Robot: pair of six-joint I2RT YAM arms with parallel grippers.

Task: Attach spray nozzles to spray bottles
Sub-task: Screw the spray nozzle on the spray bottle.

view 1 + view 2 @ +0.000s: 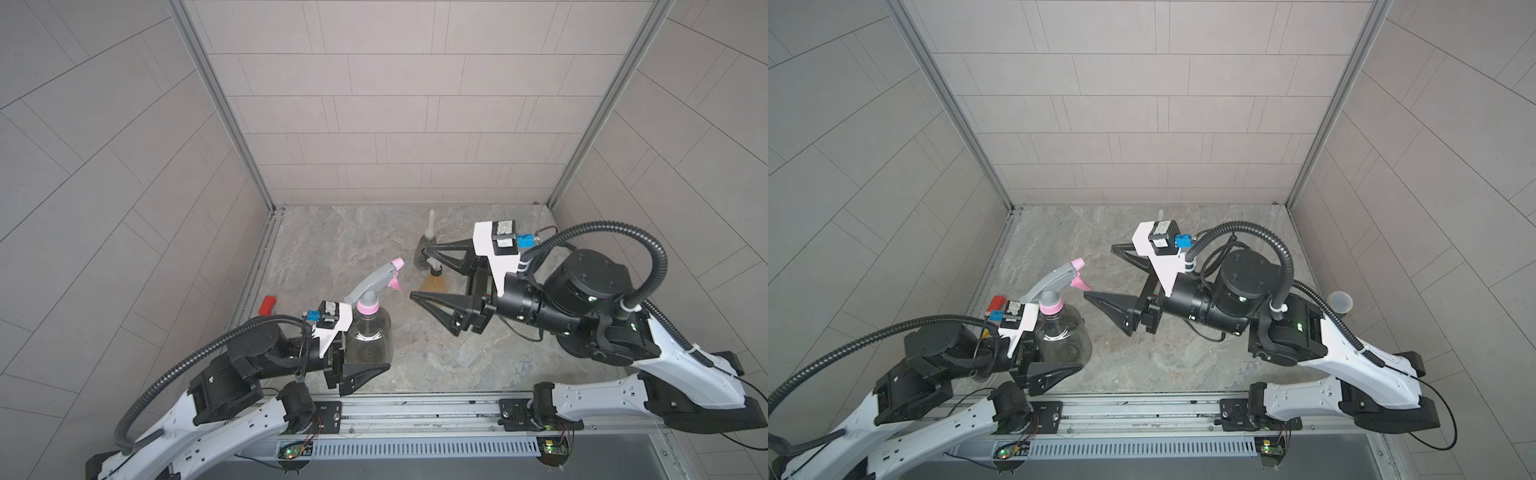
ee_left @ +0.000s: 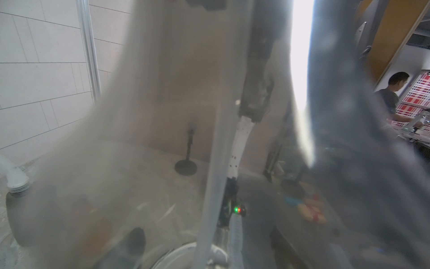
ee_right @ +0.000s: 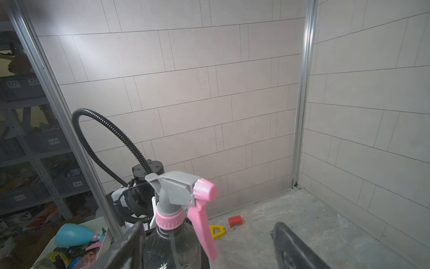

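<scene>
Gripping clear bottle (image 1: 370, 338) with left tool (image 1: 365, 353), clamped on its body, upright at front left of tabletop (image 1: 332, 249), pink nozzle (image 1: 370, 286) on its neck. Holding right tool (image 1: 420, 272) spread wide, empty, just beside that nozzle, not touching. Behind right tool: back bottle (image 1: 420, 259) with white nozzle (image 1: 432, 218), amber bottle (image 1: 432, 284) just beside, both partly hidden.
</scene>
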